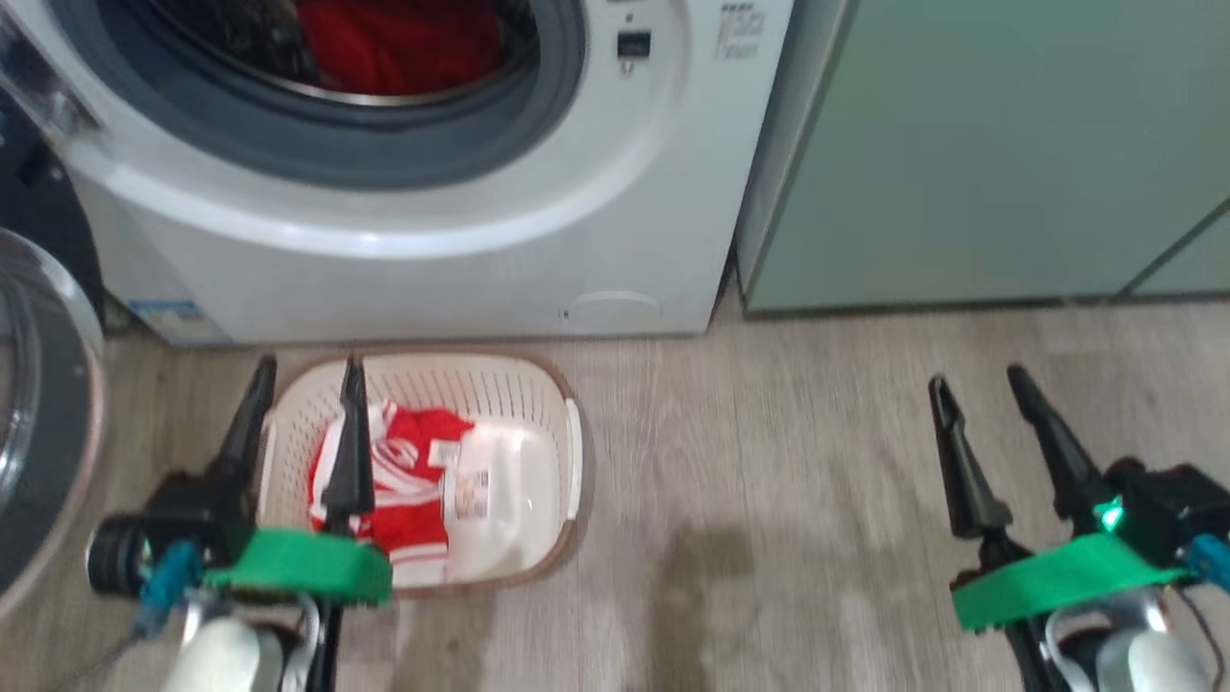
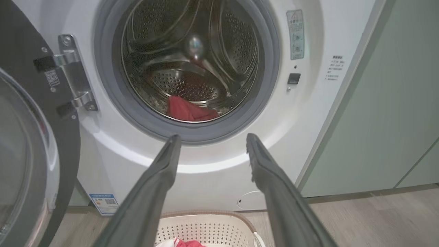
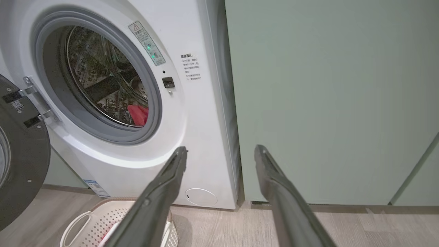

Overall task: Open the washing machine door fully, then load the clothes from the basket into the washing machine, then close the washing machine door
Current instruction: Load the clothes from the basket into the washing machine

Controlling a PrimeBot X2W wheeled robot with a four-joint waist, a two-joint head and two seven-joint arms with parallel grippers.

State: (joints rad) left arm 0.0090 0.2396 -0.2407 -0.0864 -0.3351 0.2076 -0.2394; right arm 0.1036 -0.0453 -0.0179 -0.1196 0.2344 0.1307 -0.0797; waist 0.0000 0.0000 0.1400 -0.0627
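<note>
We noted the washing machine door (image 1: pixel 43 413) standing wide open at the left. One red garment (image 1: pixel 399 43) lay in the drum (image 2: pixel 233 44). More of the clothes (image 1: pixel 408 490) lay in the basket (image 1: pixel 524 384), which stood on the floor (image 1: pixel 817 481) just before the washing machine (image 1: pixel 596 211). Left hand (image 1: pixel 307 368) hung above the basket's left side, fingers spread, holding nothing. Right hand (image 1: pixel 976 380) was likewise released and empty, well apart over bare floor, facing the green cabinet (image 1: pixel 961 154).

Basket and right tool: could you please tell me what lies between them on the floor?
Nothing: in the head view the stretch of wooden floor between the basket and the open right tool is bare, apart from a faint shadow.
</note>
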